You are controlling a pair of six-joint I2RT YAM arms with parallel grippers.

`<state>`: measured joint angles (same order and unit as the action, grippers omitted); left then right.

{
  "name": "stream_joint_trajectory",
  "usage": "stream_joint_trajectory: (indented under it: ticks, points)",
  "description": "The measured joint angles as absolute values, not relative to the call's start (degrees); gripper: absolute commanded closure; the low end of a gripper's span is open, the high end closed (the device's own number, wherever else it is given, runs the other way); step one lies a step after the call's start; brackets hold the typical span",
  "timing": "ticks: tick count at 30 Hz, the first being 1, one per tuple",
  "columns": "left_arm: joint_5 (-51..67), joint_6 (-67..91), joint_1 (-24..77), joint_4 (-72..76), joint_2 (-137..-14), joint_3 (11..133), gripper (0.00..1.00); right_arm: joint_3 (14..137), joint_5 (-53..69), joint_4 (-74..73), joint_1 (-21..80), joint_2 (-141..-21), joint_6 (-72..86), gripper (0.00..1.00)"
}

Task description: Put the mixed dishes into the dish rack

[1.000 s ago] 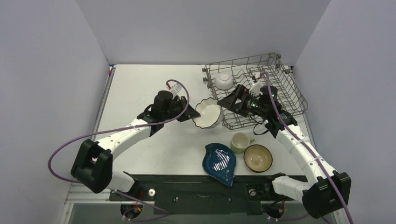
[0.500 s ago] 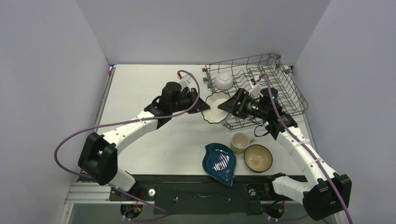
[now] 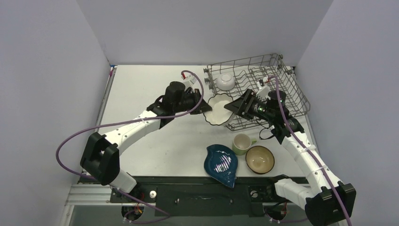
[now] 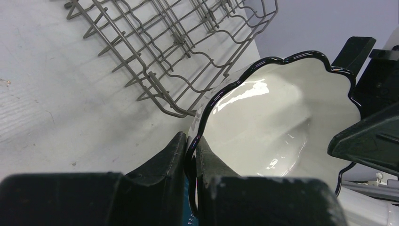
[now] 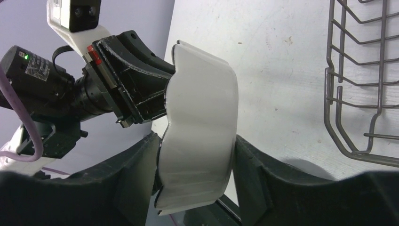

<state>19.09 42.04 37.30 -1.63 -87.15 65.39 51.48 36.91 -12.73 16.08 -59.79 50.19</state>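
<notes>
The white scalloped plate (image 3: 216, 109) hangs on edge in the air, just left of the dish rack (image 3: 288, 95). My left gripper (image 3: 203, 107) is shut on its dark rim (image 4: 193, 141). My right gripper (image 3: 231, 107) straddles the plate's far side, with its fingers (image 5: 141, 165) still closing. The small white bowl (image 3: 225, 81) sits in the rack's far left corner. The pale green mug (image 3: 242, 143), the brown bowl (image 3: 259, 159) and the dark blue leaf dish (image 3: 221, 164) lie on the table near the front.
The rack's near left corner (image 4: 160, 94) is right beside the plate, and its wire side (image 5: 357, 94) is to the right of my right gripper. A black bar (image 3: 188, 181) runs along the table's front edge. Walls enclose the table on three sides.
My left gripper carried the plate up and right toward the rack and tipped it on edge. My right gripper stayed about in place and is now closing on it.
</notes>
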Motion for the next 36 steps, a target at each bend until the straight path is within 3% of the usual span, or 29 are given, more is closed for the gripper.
stream_joint_trajectory:
  ticks: [2,5,11,15,20,36]
  points:
    - [19.0,41.6,37.3,-2.0,-87.2,65.6,1.0,50.9,36.9,-12.4,15.9,-59.8,50.4,0.63]
    - [18.6,40.6,37.4,-2.1,-87.2,66.0,1.0,50.3,36.6,-12.1,15.5,-59.8,50.9,0.99]
    - [18.3,39.9,37.4,-3.7,-87.8,67.4,1.0,49.8,36.6,-11.3,15.4,-59.8,51.9,1.0]
    - [18.4,40.6,37.3,-5.1,-89.0,69.2,0.76,49.6,35.2,-11.1,15.4,-59.1,52.2,1.0]
    - [19.5,44.0,37.1,-4.4,-89.8,71.5,0.54,48.7,32.9,-11.6,15.3,-56.9,52.3,1.0]
    - [18.3,45.5,34.7,-5.7,-94.4,76.8,0.24,50.5,31.0,-15.6,3.4,-58.8,52.9,1.0]
